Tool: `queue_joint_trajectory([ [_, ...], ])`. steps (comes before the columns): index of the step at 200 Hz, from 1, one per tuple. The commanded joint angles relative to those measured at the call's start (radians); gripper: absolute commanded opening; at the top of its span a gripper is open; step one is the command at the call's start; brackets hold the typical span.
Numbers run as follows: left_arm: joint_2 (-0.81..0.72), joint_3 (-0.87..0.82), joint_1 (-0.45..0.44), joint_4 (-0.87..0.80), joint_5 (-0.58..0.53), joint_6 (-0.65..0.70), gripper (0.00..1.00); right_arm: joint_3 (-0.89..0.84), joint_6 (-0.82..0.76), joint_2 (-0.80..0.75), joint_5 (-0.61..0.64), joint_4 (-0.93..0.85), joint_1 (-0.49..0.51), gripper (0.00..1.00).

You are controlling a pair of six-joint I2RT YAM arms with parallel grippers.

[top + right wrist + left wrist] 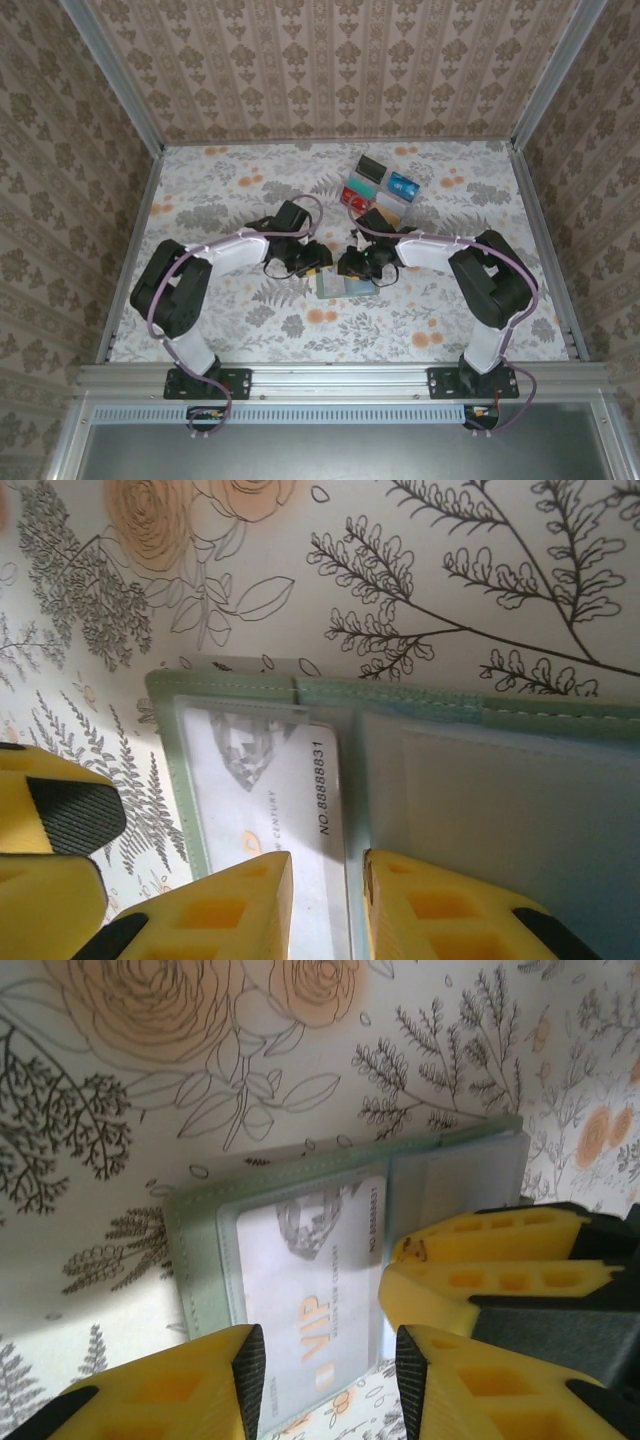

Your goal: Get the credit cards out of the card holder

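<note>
Top external view
- card holder (332,288): lies flat on the floral table (220,200), about mid-table, partly covered by the two grippers that meet over it.
- left gripper (316,262): reaches in from the left, over the holder's left end.
- right gripper (355,264): reaches in from the right, close beside the left one.
- credit cards (372,167): a black, a teal-blue, a red and a whitish one lie in a cluster nearer the far wall, apart from the holder.
- walls (330,70): patterned paper on three sides.

Left wrist view
- card holder (200,1250): open, with a sage border and a clear pocket on its left panel.
- white card (300,1290): sits in that pocket, with "VIP" in orange print.
- left gripper (330,1352): jaws parted, one yellow finger on each side of the card's near end; nothing is clamped between them.
- right gripper (392,1272): comes in from the right, over the holder's other panel.

Right wrist view
- card holder (520,810): pale blue-grey pockets on the right, clear pocket on the left.
- white card (270,780): in the clear pocket, with a printed number along its edge.
- right gripper (327,875): a narrow gap over the card's right edge; whether it pinches anything cannot be told.
- left gripper (112,852): at the left, beside the holder's edge.
</note>
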Motion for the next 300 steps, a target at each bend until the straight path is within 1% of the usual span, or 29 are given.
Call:
queue_joint_trajectory([
  [1, 0.034, 0.014, -0.01, -0.014, -0.01, 0.003, 0.38, -0.012, 0.018, 0.014, -0.008, 0.01, 0.006, 0.27],
  [31, 0.06, 0.015, -0.015, 0.006, 0.007, 0.001, 0.28, -0.027, 0.021, 0.024, -0.034, 0.035, 0.006, 0.24],
  [52, 0.077, 0.017, -0.017, -0.009, 0.002, 0.01, 0.22, -0.031, 0.024, 0.031, -0.038, 0.042, 0.006, 0.24],
  [74, 0.098, 0.013, -0.017, -0.032, -0.006, 0.016, 0.18, -0.033, 0.025, 0.039, -0.042, 0.053, 0.006, 0.24],
  [103, 0.116, -0.008, -0.017, -0.027, -0.009, 0.014, 0.18, -0.044, 0.022, 0.046, -0.062, 0.079, 0.006, 0.23],
  [148, 0.127, -0.034, -0.017, -0.002, -0.001, 0.019, 0.18, -0.064, 0.012, 0.05, -0.117, 0.145, 0.005, 0.19],
  [179, 0.146, -0.068, -0.015, 0.029, 0.021, 0.008, 0.18, -0.119, 0.05, 0.044, -0.186, 0.304, 0.0, 0.19],
  [214, 0.153, -0.119, -0.002, 0.041, 0.021, 0.019, 0.17, -0.154, 0.07, 0.056, -0.218, 0.397, -0.004, 0.18],
  [229, 0.149, -0.129, 0.006, 0.052, 0.026, 0.024, 0.17, -0.164, 0.079, 0.058, -0.23, 0.425, -0.007, 0.15],
  [253, 0.146, -0.115, 0.011, 0.047, 0.032, 0.035, 0.17, -0.168, 0.076, 0.05, -0.217, 0.421, -0.008, 0.09],
  [265, 0.142, -0.104, 0.014, 0.042, 0.035, 0.041, 0.18, -0.172, 0.071, 0.037, -0.204, 0.412, -0.01, 0.06],
  [282, 0.126, -0.091, 0.018, 0.046, 0.055, 0.06, 0.24, -0.181, 0.062, 0.014, -0.186, 0.403, -0.014, 0.0],
  [300, 0.102, -0.074, 0.025, 0.039, 0.067, 0.087, 0.28, -0.193, 0.052, -0.018, -0.168, 0.395, -0.021, 0.0],
])
